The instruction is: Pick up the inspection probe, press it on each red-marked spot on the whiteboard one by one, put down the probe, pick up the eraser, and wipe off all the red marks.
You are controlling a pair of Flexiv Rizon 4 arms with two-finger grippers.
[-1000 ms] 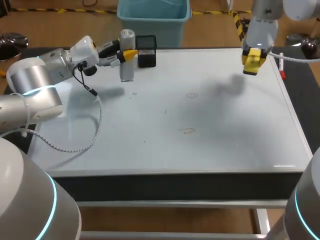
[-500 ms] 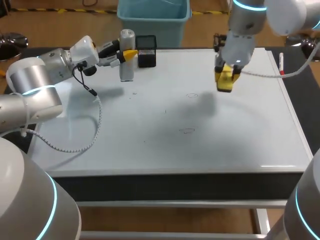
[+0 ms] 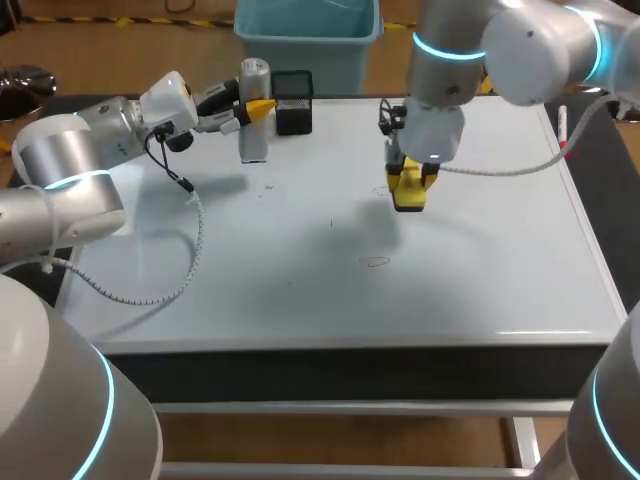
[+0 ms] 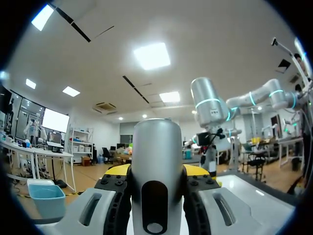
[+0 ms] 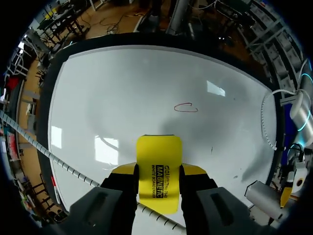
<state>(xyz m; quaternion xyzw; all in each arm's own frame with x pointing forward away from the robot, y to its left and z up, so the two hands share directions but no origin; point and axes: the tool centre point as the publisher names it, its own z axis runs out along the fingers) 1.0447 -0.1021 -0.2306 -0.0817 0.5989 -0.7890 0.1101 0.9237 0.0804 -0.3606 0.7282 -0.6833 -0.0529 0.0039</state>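
R pincer point(image 3: 410, 192) w/ eraser point(image 5: 158, 165) moved left — upper mark point(image 3: 382, 190) part-hidden.

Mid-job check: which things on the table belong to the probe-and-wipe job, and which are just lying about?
Job:
probe, in left hand
eraser, in right hand
red marks
whiteboard

Lying about:
black holder
marker at the whiteboard's right edge

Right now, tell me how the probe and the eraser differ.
The probe is a grey cylinder; the eraser is a flat yellow block. The probe is upright by the whiteboard far rim in the left jaws; the eraser hangs mid-board in the right jaws. Both are gripped.
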